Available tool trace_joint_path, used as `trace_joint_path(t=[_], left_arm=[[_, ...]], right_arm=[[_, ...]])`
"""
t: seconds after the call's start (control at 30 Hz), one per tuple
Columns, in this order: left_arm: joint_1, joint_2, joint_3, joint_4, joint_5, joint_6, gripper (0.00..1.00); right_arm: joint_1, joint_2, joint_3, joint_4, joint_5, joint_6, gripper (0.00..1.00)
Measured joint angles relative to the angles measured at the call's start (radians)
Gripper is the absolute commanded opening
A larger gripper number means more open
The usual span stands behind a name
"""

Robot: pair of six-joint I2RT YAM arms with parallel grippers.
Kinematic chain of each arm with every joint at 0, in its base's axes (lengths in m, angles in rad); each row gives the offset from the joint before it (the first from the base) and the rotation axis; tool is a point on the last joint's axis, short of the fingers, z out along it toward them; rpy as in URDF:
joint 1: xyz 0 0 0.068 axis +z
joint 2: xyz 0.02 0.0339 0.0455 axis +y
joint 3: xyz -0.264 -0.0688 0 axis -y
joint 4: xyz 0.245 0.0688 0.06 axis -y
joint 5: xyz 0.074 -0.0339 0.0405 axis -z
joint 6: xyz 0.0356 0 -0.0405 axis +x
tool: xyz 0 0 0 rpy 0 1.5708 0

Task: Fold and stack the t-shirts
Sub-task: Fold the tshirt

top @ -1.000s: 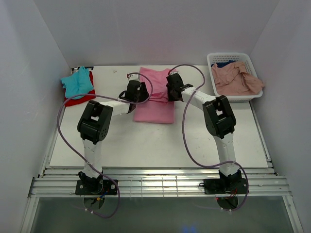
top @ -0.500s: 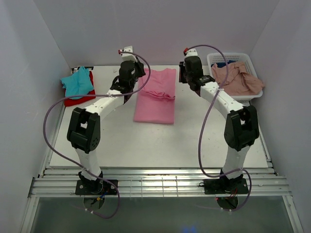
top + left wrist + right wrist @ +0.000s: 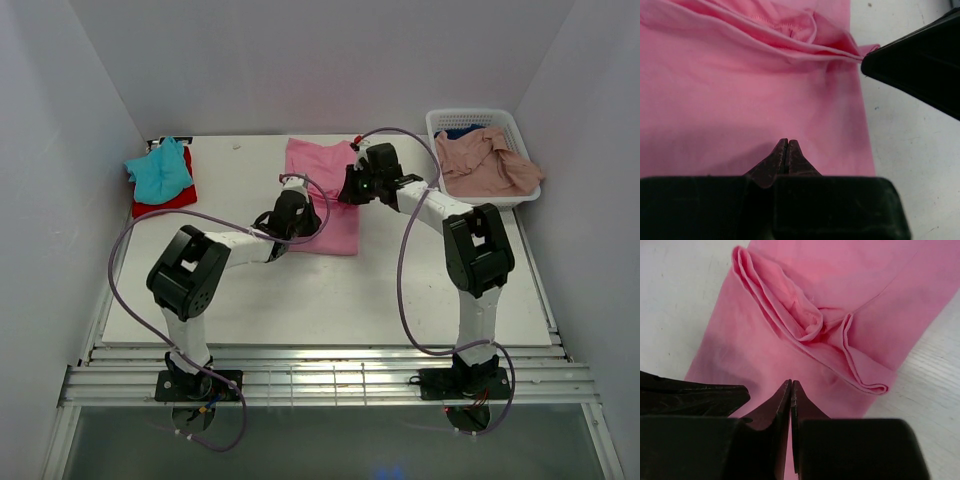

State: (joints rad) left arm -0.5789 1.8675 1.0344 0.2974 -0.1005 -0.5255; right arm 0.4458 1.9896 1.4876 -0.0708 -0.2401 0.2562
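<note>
We see left gripper [image 3: 787, 142] closed, tips pressed together, low over bright pink t-shirt [image 3: 735, 95]. Flat cloth lies beneath and ahead of tips, rumpled fold farther ahead. We see right gripper [image 3: 791, 384] closed tip to tip too, bunched pink fold just ahead of its fingers, bare table [image 3: 680, 300] to their right. We cannot tell whether either pinches cloth. Well left of left fingers: teal t-shirt [image 3: 160, 172] on red t-shirt [image 3: 165, 206]. Right of right fingers: white basket [image 3: 440, 121] holding salmon-pink t-shirt [image 3: 490, 165] over dark blue t-shirt [image 3: 461, 132].
</note>
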Motion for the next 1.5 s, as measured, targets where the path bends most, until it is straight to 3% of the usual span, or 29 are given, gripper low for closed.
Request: trace_joint_path(t=[0.33, 0.83, 1.4, 1.5], left_arm=[[-0.002, 0.019, -0.042, 0.026, 0.016, -0.043, 0.0], [-0.04, 0.038, -0.185, 0.193, 0.026, -0.123, 0.0], [-0.184, -0.08, -0.352, 0.242, -0.023, -0.187, 0.0], [-0.201, -0.122, -0.344, 0.169, -0.051, -0.143, 0.0]], right_arm=[[0.0, 0.102, 0.003, 0.034, -0.123, 0.059, 0.08], [-0.002, 0.266, 0.132, 0.047, -0.137, 0.085, 0.08], [-0.063, 0.305, 0.224, 0.049, -0.138, 0.079, 0.08], [-0.064, 0.193, 0.111, 0.066, -0.108, 0.063, 0.18]])
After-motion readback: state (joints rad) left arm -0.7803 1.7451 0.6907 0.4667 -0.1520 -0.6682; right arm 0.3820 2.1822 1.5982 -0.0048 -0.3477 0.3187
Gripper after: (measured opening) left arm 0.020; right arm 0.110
